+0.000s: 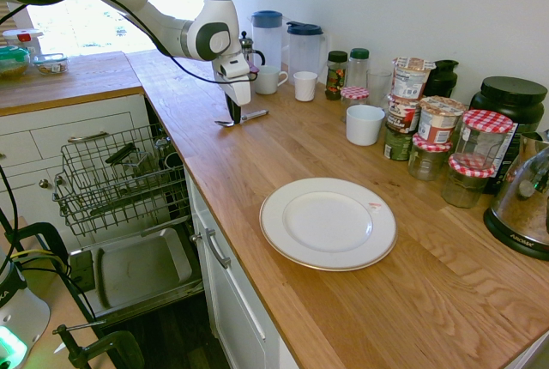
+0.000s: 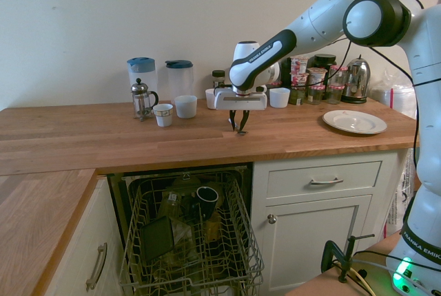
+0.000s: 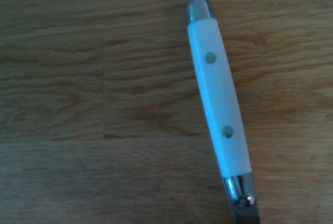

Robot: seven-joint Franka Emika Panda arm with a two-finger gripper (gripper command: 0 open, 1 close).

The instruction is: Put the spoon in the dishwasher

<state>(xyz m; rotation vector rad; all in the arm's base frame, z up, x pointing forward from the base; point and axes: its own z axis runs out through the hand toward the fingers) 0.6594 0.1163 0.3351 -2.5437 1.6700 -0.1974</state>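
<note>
The spoon lies on the wooden counter near its back left corner. In the wrist view the spoon shows a white riveted handle with metal ends. My gripper points straight down onto the spoon's handle, its fingers drawn together around it, and the spoon still rests on the wood. In the second exterior view the gripper stands at the counter above the dishwasher. The dishwasher's wire rack is pulled out over its dropped door, below the counter edge.
A white plate lies mid-counter. Two jugs, a French press, white cups, several jars and a kettle line the wall. The rack holds a dark cup.
</note>
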